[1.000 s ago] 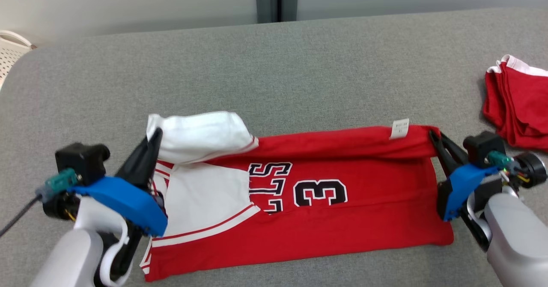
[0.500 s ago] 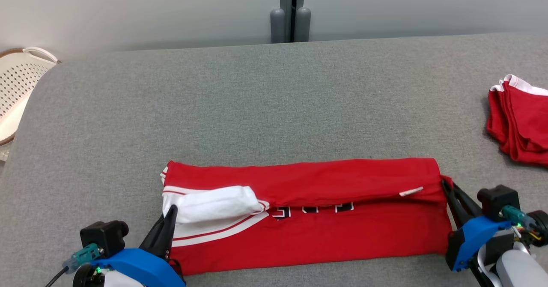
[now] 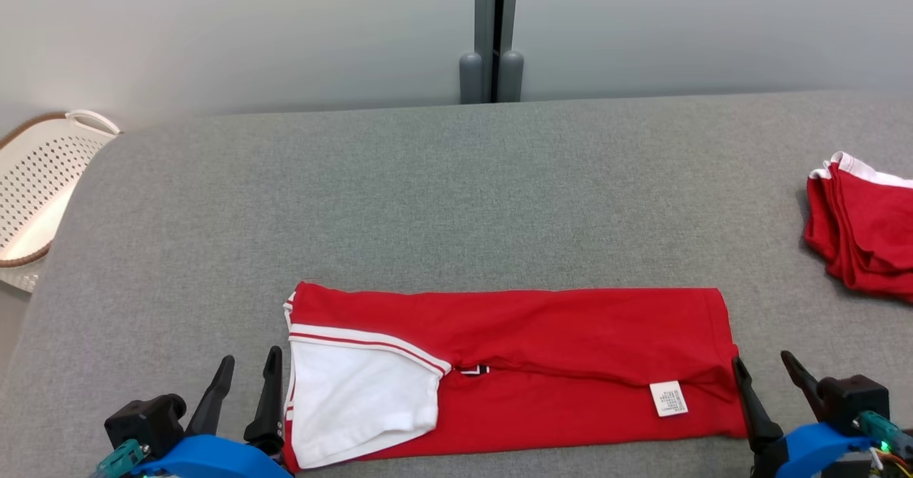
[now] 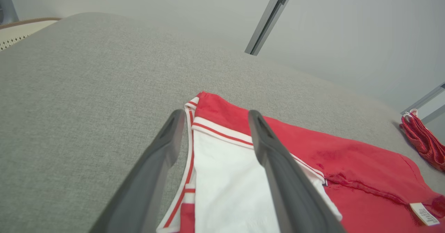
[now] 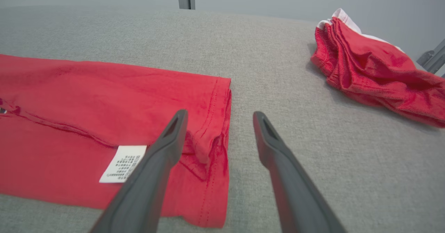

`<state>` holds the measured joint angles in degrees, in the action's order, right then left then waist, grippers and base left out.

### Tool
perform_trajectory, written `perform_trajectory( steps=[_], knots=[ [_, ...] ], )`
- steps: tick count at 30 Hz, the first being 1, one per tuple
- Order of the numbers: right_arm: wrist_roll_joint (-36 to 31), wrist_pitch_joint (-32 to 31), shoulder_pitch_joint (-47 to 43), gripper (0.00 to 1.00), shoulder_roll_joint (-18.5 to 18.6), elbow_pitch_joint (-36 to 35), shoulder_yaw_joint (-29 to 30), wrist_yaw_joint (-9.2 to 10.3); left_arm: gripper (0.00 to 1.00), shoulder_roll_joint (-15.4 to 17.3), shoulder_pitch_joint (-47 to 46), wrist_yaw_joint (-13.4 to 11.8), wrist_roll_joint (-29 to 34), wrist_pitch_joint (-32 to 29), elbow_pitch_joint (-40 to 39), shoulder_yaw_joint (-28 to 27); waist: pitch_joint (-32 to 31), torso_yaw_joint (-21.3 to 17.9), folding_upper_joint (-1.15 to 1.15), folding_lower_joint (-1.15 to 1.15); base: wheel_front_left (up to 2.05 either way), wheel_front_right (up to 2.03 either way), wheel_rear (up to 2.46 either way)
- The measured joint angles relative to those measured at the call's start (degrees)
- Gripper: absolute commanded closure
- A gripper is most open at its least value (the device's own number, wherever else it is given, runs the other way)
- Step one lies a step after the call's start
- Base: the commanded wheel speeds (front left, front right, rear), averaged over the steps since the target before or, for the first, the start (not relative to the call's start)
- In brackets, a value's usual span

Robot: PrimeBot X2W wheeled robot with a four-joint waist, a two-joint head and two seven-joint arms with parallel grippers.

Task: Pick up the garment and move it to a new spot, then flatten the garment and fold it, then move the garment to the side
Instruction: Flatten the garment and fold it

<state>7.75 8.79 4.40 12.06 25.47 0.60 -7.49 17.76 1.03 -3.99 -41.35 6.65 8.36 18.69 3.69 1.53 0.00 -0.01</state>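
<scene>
**Folded strip lies loose, easy to undo**

The garment [image 3: 513, 364] lies as a long red strip along the near edge of the grey table [image 3: 428, 200], folded lengthwise.

The main risk is, I judge, the fold coming apart. The white sleeve [image 3: 356, 407] at the near left end lies loose on top and could flop out if that end is lifted by one layer only. At the right end, by the label [image 3: 668, 398], the cloth is puckered; folding over it would press the crease in. A finger catching an edge could also drag the strip askew. The pile of red clothes [image 3: 863, 242] at the far right narrows the room on that side.

The left gripper [image 3: 250, 355] is spread wide, its fingers straddling the garment's left edge, pinching nothing. The right gripper [image 3: 762, 358] is likewise spread, one finger over the right hem, the other over bare table. Whether either finger rests on the cloth I cannot tell.
</scene>
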Motion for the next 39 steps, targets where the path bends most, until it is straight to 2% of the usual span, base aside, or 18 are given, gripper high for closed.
perform_trajectory(
  steps=[7, 18, 19, 26, 36, 37, 38, 39],
  knots=[
    [-0.9, -1.0, -3.2, 0.00, -2.9, -3.6, 5.5, 0.00, 0.00, -0.2, 0.0, -2.0, 1.7, 2.1, -0.2, -0.4, -2.1, 0.9, 0.00, 0.00, 0.00, 0.00, 0.00],
    [-1.5, -11.2, -0.8, 0.00, -3.2, -2.8, 8.7, 0.00, 0.00, -0.3, -1.6, -3.6, 4.0, 2.9, 0.7, 0.6, -2.0, 3.2, 0.01, 0.01, 0.00, 0.00, 0.00],
    [-0.8, -13.6, 0.4, 0.00, -3.1, -1.2, 9.3, 0.00, 0.00, -0.4, -2.4, -3.6, 4.1, 2.8, 0.9, 0.9, -1.7, 4.0, 0.01, 0.01, 0.00, 0.00, 0.00],
    [-0.6, -19.9, 3.6, 0.00, -2.1, 5.5, 9.5, 0.00, 0.00, -0.4, -3.7, -3.6, 4.6, 2.7, 2.2, 1.4, -0.8, 6.8, 0.01, 0.01, 0.00, 0.00, 0.00],
    [-1.5, -21.7, 6.8, 0.00, -1.4, 12.2, 9.7, 0.00, 0.00, 0.2, -5.0, -3.7, 5.0, 2.7, 2.4, 1.5, -0.2, 8.3, 0.01, 0.01, 0.00, 0.00, 0.00],
    [-1.4, -21.9, 7.3, 0.15, -1.4, 12.8, 9.5, 0.00, 0.00, 0.2, -5.1, -3.8, 5.0, 2.7, 2.4, 1.5, -0.1, 8.2, 0.01, 0.01, 0.00, 0.00, 0.00],
    [-1.1, -21.9, 7.7, 0.42, -1.4, 13.2, 9.3, 0.00, 0.00, 0.3, -5.2, -3.8, 5.0, 2.7, 2.4, 1.5, -0.1, 8.2, 0.01, 0.01, 0.00, 0.00, 0.00],
    [-1.0, -22.1, 8.2, 0.56, -1.3, 13.9, 9.0, 0.00, 0.00, 0.3, -5.4, -3.8, 5.1, 2.7, 2.4, 1.5, 0.0, 8.1, 0.01, 0.00, 0.00, 0.00, 0.00]
  ],
)
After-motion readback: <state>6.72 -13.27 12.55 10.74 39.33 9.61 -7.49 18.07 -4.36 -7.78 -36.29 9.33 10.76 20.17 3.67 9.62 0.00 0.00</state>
